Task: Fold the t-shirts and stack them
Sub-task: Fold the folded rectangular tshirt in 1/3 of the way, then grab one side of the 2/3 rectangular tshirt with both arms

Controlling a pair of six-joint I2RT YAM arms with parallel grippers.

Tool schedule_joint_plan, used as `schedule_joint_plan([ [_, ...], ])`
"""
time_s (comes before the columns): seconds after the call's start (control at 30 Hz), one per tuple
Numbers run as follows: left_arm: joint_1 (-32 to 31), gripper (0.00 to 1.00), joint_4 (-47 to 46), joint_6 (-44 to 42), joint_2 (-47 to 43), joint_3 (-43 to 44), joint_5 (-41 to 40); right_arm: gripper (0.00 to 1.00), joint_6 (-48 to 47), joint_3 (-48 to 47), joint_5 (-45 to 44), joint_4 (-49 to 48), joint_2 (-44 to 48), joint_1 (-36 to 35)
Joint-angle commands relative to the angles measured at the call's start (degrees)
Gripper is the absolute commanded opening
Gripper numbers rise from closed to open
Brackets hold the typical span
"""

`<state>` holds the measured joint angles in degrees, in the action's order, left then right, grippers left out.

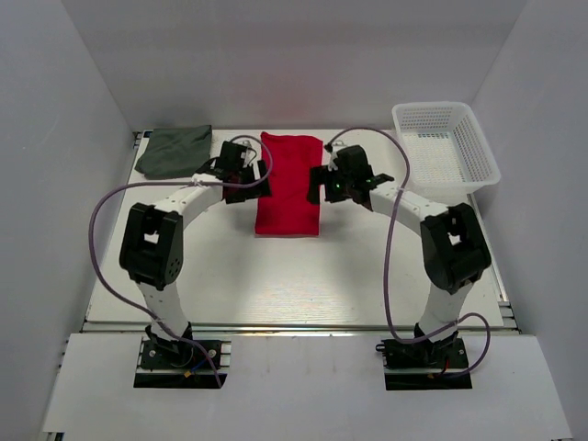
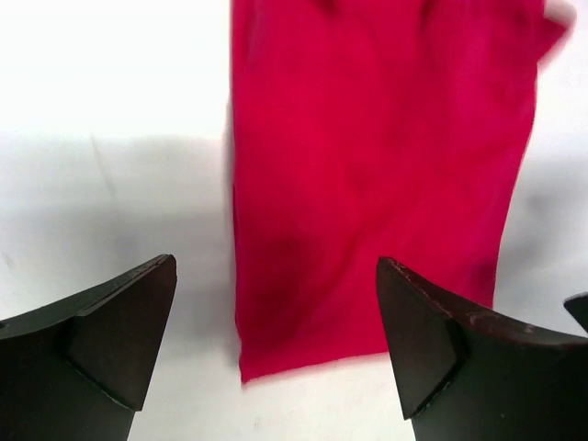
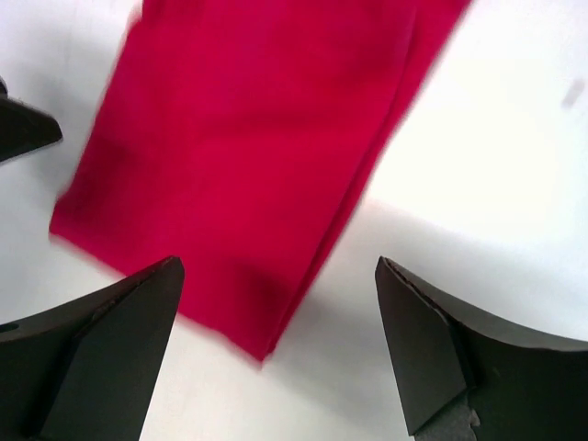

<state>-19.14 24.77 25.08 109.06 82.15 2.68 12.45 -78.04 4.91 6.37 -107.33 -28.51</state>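
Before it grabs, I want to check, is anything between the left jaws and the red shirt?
Nothing visible. The left jaws stand open right over the red shirt, with only white table beside it.

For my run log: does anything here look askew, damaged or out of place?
Nothing stands out. The red shirt lies flat as a tidy folded strip; the grey-green shirt sits folded at the far left corner, not yet stacked.
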Motion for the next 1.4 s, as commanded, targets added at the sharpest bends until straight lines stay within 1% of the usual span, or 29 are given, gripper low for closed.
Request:
schedule_joint_plan([
  [0.0,-0.82,1.00,-2.87,-1.61,-8.40,-10.21,6.01,0.90,5.03,8.85,5.62,-2.93,6.58,0.03],
  [0.03,-0.82,1.00,-3.67,-1.61,-9.46,-12.34,7.68,0.90,5.91,10.18,6.51,-4.42,6.95,0.04],
  [0.07,-1.34,1.00,-5.25,-1.61,-10.35,-14.28,8.48,0.90,6.88,13.41,7.82,-5.31,7.48,-0.14],
  [0.1,-1.34,1.00,-5.96,-1.61,-11.05,-17.52,8.48,0.90,7.32,14.14,9.49,-5.58,7.66,-0.31],
  [0.2,-1.34,1.00,-8.42,-1.61,-12.72,-21.66,10.06,0.90,8.47,15.29,13.10,-6.99,6.08,0.03],
  [0.37,-1.87,1.00,-11.67,-2.92,-11.07,-22.82,11.55,0.90,10.22,15.55,13.64,-8.04,3.35,0.04],
  [0.47,-1.87,1.00,-11.68,-4.16,-8.51,-21.42,12.08,0.90,10.84,15.90,10.92,-8.22,2.74,0.30],
  [0.6,-1.87,1.00,-11.68,-4.69,-7.37,-21.42,13.14,0.90,11.11,15.90,12.32,-8.66,0.98,0.30],
  [0.7,-1.87,0.87,-11.68,-5.31,-7.37,-22.82,13.14,0.90,11.28,16.25,13.37,-8.74,-0.51,0.30],
  [0.73,-1.87,0.84,-11.68,-5.83,-7.37,-22.82,13.14,0.85,11.28,16.43,13.81,-8.74,-0.43,0.39],
  [0.77,-1.87,0.82,-12.29,-5.83,-7.37,-24.22,13.14,0.82,11.28,16.78,14.07,-8.66,-0.77,0.39],
  [0.83,-1.87,0.74,-12.99,-5.83,-7.37,-25.10,13.75,0.76,11.20,17.13,13.99,-8.74,-0.78,0.39],
  [0.87,-1.87,0.66,-13.00,-5.83,-7.37,-25.11,14.28,0.69,11.37,17.74,13.99,-8.66,-0.86,0.39],
  [0.93,-1.87,0.57,-13.00,-5.83,-6.57,-25.11,14.29,0.60,11.28,18.01,14.16,-8.66,-1.30,0.30],
  [0.97,-1.87,0.50,-13.00,-5.83,-5.97,-25.11,14.98,0.53,11.28,18.27,14.34,-8.48,-1.39,0.47],
  [1.0,-1.87,0.46,-13.00,-5.83,-5.96,-25.11,15.51,0.48,11.37,18.27,14.69,-8.39,-1.65,0.39],
  [1.03,-1.87,0.42,-13.00,-5.83,-5.96,-25.11,15.52,0.45,11.28,18.27,14.87,-8.22,-1.83,0.39],
  [1.07,-1.87,0.41,-13.00,-5.83,-5.96,-25.11,15.52,0.37,11.37,18.54,15.13,-8.04,-1.92,0.39],
  [1.1,-1.87,0.36,-13.00,-5.83,-5.96,-25.80,15.52,0.34,11.37,19.32,15.22,-8.04,-1.40,0.21],
  [1.17,-1.87,0.32,-13.00,-5.83,-5.96,-26.34,16.04,0.28,11.55,20.03,15.39,-8.91,-1.13,0.38],
  [1.23,-1.87,0.16,-13.52,-5.83,-7.18,-26.34,16.04,0.11,11.37,21.00,15.22,-9.80,-1.04,0.30],
  [1.27,-1.87,0.07,-13.52,-5.83,-7.19,-26.34,16.04,0.00,11.37,21.00,15.22,-9.80,-0.78,0.39],
  [1.3,-1.87,0.00,-12.83,-5.83,-8.41,-26.86,16.04,0.00,11.37,20.83,15.39,-9.97,-0.17,0.30],
  [1.37,-1.87,0.00,-12.13,-6.35,-10.08,-26.87,16.04,0.00,10.85,20.91,16.62,-9.45,1.15,0.21],
])
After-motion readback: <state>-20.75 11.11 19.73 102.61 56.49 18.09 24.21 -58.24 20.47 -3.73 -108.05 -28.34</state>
